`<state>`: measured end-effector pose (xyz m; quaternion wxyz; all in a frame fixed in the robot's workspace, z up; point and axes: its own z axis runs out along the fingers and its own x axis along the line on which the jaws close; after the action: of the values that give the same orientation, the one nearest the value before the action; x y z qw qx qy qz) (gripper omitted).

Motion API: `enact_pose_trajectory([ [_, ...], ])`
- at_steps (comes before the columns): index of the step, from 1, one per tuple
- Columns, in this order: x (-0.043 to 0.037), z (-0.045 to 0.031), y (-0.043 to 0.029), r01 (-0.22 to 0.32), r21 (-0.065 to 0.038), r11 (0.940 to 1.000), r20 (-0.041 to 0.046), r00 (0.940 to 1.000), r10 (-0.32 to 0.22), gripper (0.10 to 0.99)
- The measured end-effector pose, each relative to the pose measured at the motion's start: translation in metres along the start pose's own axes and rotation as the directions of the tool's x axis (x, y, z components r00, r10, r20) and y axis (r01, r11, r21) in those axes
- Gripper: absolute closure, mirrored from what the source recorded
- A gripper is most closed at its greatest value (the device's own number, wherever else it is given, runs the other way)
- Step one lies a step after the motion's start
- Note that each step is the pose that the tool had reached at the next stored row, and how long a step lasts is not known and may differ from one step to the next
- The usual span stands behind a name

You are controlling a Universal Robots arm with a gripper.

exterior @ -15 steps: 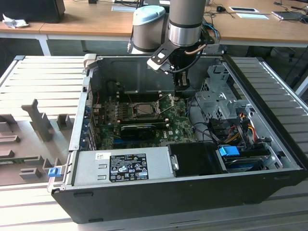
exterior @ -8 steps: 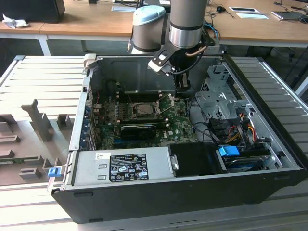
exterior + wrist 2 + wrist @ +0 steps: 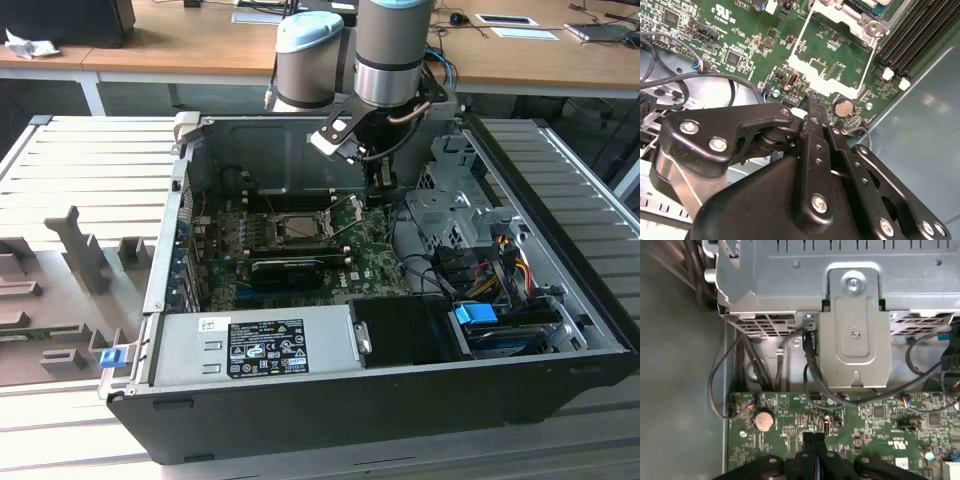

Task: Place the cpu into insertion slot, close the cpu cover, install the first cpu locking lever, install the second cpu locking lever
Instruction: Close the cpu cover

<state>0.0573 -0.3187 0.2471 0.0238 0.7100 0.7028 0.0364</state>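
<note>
The open computer case (image 3: pixel 380 400) lies on its side on the grey ribbed worktop (image 3: pixel 90 160), and the arm reaches down into it at the upper centre of the exterior view. The gripper (image 3: pixel 383 185) hangs low over the green motherboard (image 3: pixel 370 270), to the exterior view's right of the insertion slot (image 3: pixel 282 226) and apart from it. In both wrist views the fingers (image 3: pixel 809 440) are pressed together, and I see nothing caught between them. In the first wrist view their tips hover just over the board edge, near the coin battery (image 3: pixel 764 420) and below the grey drive cage (image 3: pixel 855 315).

The first step looks done. In the exterior view a pale square, which I take for the cpu (image 3: pixel 300 228), lies flat inside the socket, just left of the frame's centre.

The rest looks undone. In the second wrist view the cpu cover (image 3: pixel 805 69), a silvery frame in the upper middle of the frame, is lifted off the board, and green circuitry shows through its square hole. It sits between the gripper's tips and the socket, with the memory slots (image 3: pixel 915 40) at the upper right. I judge that the cover is not yet closed.

I cannot pick out the two locking levers with any certainty. With the cover raised, neither can be latched over it.
</note>
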Motion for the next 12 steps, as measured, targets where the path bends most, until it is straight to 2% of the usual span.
enact_pose_trajectory([
  [2,-0.0001,0.003,-0.0001,0.0,0.003,1.0,0.0002,1.0,0.0,0.98],
  [6,0.0,0.0026,-0.0001,0.0,0.039,0.9992,0.0004,1.0,0.0,0.98],
  [11,0.0,0.0005,-0.0002,-0.001,0.062,0.9981,0.0003,1.0,0.001,0.98],
  [12,0.0,0.0003,-0.0009,-0.001,0.064,0.998,0.0003,1.0,0.001,0.98],
])
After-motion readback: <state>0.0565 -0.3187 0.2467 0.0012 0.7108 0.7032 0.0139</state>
